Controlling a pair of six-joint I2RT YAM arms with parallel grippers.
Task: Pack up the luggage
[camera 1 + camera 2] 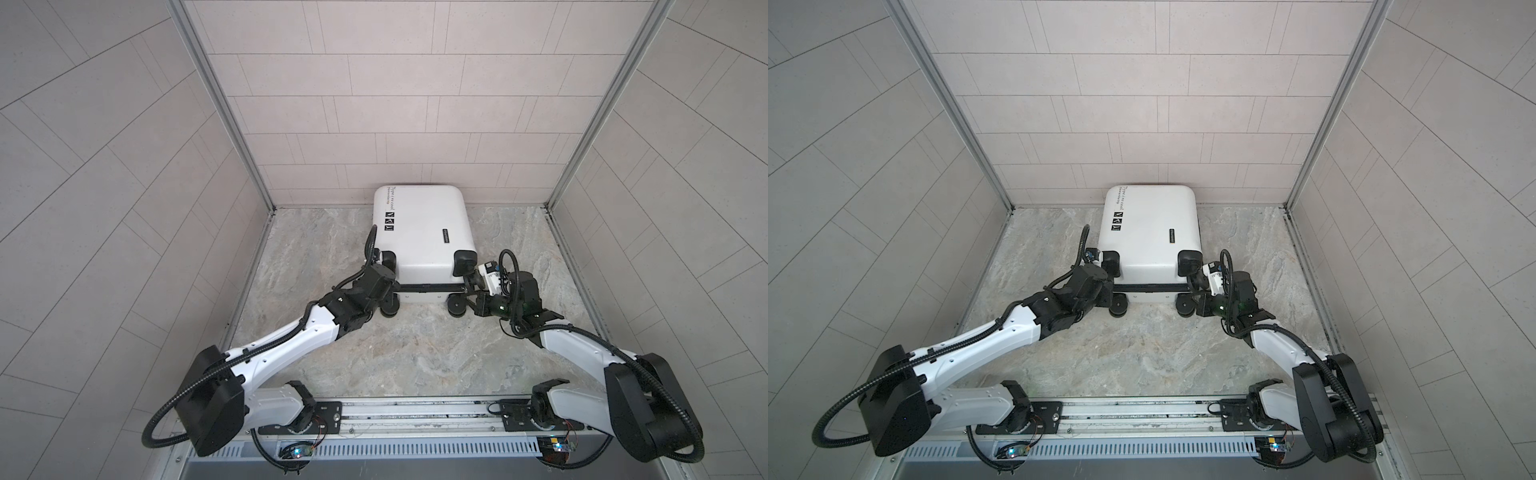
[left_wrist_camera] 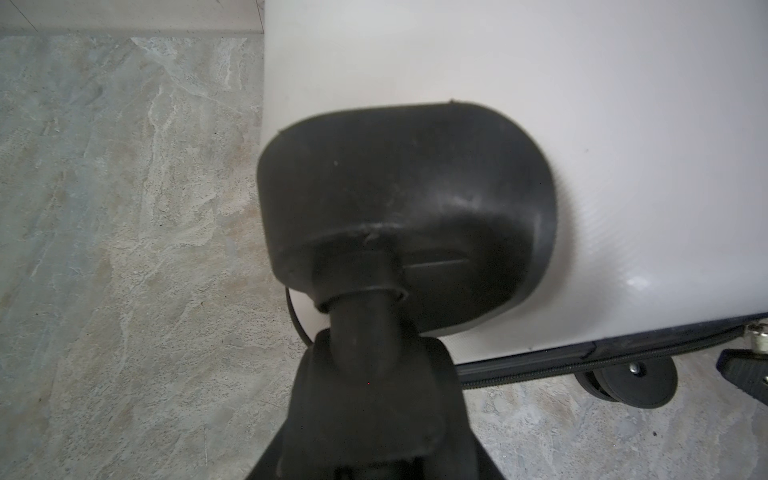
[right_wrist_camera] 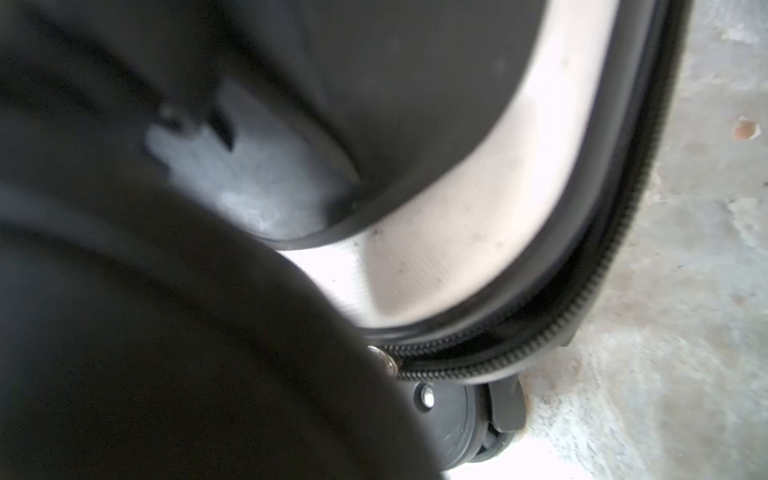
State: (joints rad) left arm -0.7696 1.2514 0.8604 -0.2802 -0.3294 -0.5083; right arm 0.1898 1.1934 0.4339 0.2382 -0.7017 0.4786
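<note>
White luggage (image 1: 424,232) lying flat against the far wall (image 1: 415,124), wheels facing near, my left gripper (image 1: 386,289) at its near-left corner, grip impossible to tell, my right gripper (image 1: 471,286) pinched together beside the near-right zipper (image 2: 523,368)

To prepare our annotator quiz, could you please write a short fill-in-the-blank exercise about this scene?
1. The shell of the luggage is ___ in colour.
2. Its wheels are ___ in colour.
3. It lies on the floor with its far end by the back ___.
Missing words: white; black; wall.
</note>
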